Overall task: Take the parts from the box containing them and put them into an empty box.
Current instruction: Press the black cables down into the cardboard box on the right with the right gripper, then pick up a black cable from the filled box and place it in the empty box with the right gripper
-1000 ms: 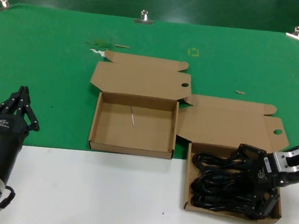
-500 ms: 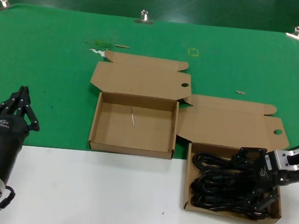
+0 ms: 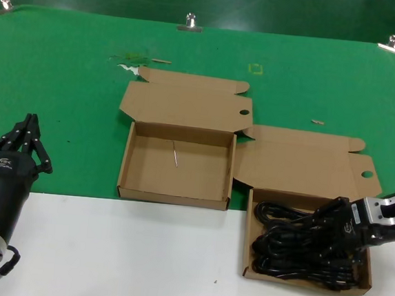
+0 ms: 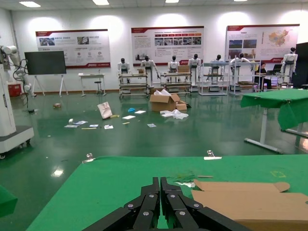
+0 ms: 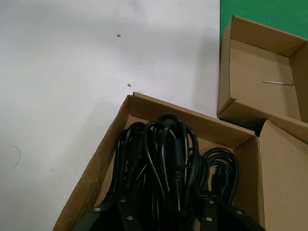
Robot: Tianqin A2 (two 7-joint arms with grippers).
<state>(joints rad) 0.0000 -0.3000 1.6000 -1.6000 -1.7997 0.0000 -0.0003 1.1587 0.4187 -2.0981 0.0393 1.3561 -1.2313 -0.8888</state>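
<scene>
No legible writing on either carton. The box containing them [image 3: 305,280] sits at the surface's front right, packed with the parts [image 3: 300,243], glossy black coiled cords. The right gripper [image 3: 330,218] reaches in, fingers [image 5: 126,219] spread among cords, grasp undeterminable. The empty box [image 3: 172,197] lies mid-surface. The left gripper [image 3: 27,133], fingers clenched, is parked front left.

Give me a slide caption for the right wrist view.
Right gripper buried among black cords in their cardboard box; near-empty box beyond.

No legible txt anywhere.
</scene>
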